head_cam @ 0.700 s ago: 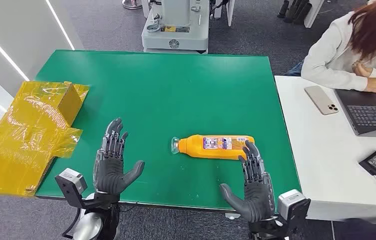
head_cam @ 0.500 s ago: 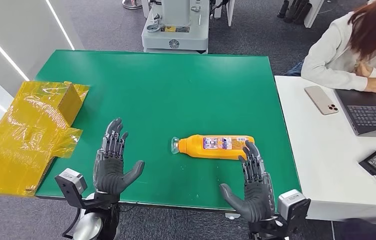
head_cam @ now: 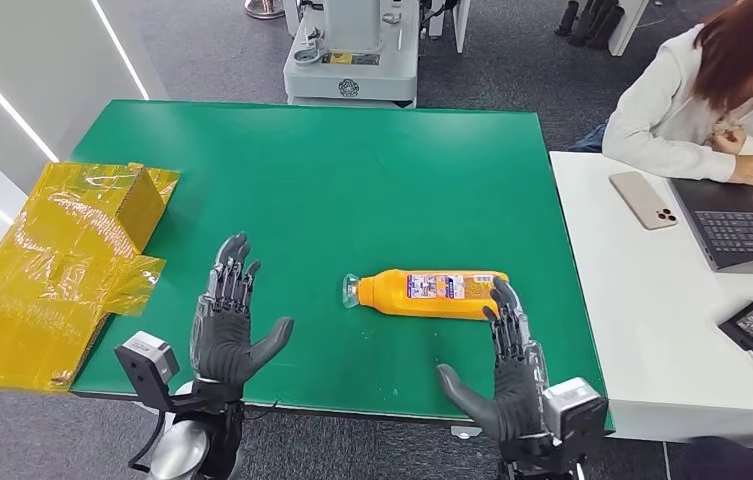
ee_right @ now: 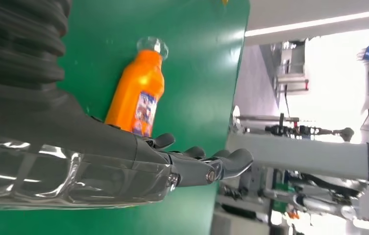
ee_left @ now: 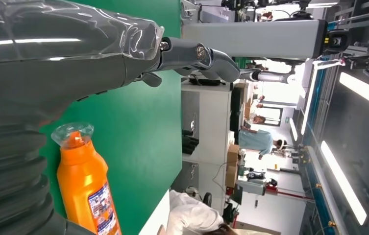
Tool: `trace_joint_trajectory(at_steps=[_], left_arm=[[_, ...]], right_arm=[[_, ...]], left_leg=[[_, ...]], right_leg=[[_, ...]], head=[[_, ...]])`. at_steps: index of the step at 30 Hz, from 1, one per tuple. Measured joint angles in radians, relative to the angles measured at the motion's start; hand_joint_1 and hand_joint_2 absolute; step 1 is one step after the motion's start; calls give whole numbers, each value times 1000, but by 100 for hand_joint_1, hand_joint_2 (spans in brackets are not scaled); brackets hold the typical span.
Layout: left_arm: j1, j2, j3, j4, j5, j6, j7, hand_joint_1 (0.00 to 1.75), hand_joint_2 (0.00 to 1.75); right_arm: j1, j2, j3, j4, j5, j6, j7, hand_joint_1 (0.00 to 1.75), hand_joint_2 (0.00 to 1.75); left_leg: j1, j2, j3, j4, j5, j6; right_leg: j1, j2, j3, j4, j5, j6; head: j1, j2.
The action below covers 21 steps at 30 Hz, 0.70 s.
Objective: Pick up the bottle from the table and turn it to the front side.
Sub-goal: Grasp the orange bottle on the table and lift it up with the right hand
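In front of me stands a green table on a grey floor. At the right I see a white desk with a laptop and a seated person. At the left lies yellow packaging.

Both my arms reach forward from below. My left hand is flat with fingers stretched apart, holding nothing. My right hand is likewise spread and empty, thumb out.
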Motion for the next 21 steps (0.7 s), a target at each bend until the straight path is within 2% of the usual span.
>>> trace_joint_trajectory(at_steps=[5,9,13,21], left_arm=[[-11,-8,0,8,-2,-2,0,0,175],[-13,-9,0,13,-7,-5,0,0,175],[-35,-6,-1,28,2,-23,0,0,175],[-98,10,-16,100,43,-51,2,0,175]], right_arm=[[-56,-2,-20,11,282,-65,91,0,175],[-151,-15,-38,74,452,-60,176,0,175],[-298,-55,-36,213,468,32,265,0,175],[-586,-157,44,573,416,262,348,0,175]], left_leg=[[0,0,0,0,0,0],[0,1,0,0,0,0],[0,1,0,0,2,1],[0,0,0,1,3,1]], right_leg=[[0,0,0,0,0,0],[0,1,0,0,1,0],[0,1,0,0,2,1],[0,0,0,0,4,1]], head=[[0,0],[0,0],[0,0],[0,0]])
